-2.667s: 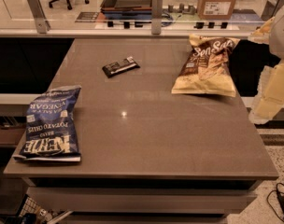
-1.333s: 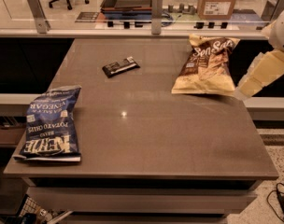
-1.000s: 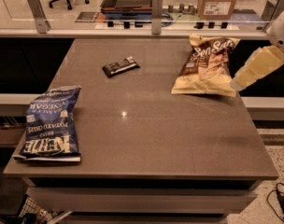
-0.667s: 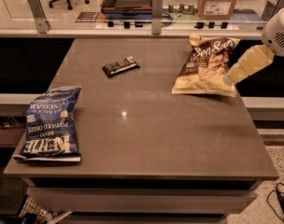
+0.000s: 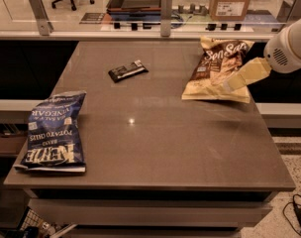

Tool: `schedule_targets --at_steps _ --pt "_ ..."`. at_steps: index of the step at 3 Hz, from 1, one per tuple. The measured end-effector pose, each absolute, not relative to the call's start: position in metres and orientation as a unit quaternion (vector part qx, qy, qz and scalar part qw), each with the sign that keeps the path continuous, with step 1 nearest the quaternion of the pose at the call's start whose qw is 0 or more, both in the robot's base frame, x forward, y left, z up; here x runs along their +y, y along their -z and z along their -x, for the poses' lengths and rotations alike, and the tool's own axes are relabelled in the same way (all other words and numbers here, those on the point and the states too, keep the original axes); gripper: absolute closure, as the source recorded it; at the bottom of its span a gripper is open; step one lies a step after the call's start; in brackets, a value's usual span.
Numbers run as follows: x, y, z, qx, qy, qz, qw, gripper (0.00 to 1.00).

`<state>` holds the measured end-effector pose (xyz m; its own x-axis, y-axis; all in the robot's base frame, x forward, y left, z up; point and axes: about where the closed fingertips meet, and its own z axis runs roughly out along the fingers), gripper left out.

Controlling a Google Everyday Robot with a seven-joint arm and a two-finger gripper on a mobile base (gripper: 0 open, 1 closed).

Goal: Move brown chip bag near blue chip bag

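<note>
The brown chip bag (image 5: 214, 68) lies at the far right of the brown table (image 5: 165, 138), tan with a dark brown panel and white script. The blue chip bag (image 5: 54, 133) lies flat at the front left corner, white lettering upside down to me. My gripper (image 5: 232, 83) comes in from the right on a pale arm and sits over the right lower part of the brown chip bag, covering some of it. The two bags are far apart, across the table's width.
A small dark candy bar (image 5: 127, 71) lies at the back middle of the table. A glass partition with metal posts (image 5: 165, 6) runs along the far edge. A cardboard box (image 5: 230, 0) stands behind it. The table's right edge is just beside the brown bag.
The arm has swung in from beyond the table's right edge, leftward, until the gripper is over the brown chip bag. Neither bag nor the candy bar has moved.
</note>
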<state>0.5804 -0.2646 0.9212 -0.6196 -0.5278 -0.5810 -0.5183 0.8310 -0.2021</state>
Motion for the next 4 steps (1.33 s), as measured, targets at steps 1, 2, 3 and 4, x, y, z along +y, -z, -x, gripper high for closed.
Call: schedule_targets --at_steps 1,2,3,4 --pt "-0.259 -0.906 -0.597 0.897 -0.009 0.269 0.351 0.00" --pt "-0.251 -0.896 -0.617 0.891 -0.023 0.264 0.369 0.00" --pt "-0.245 -0.889 -0.639 0.880 -0.049 0.259 0.395 0.00" --pt "-0.238 -0.880 -0.657 0.874 -0.071 0.252 0.409 0.00"
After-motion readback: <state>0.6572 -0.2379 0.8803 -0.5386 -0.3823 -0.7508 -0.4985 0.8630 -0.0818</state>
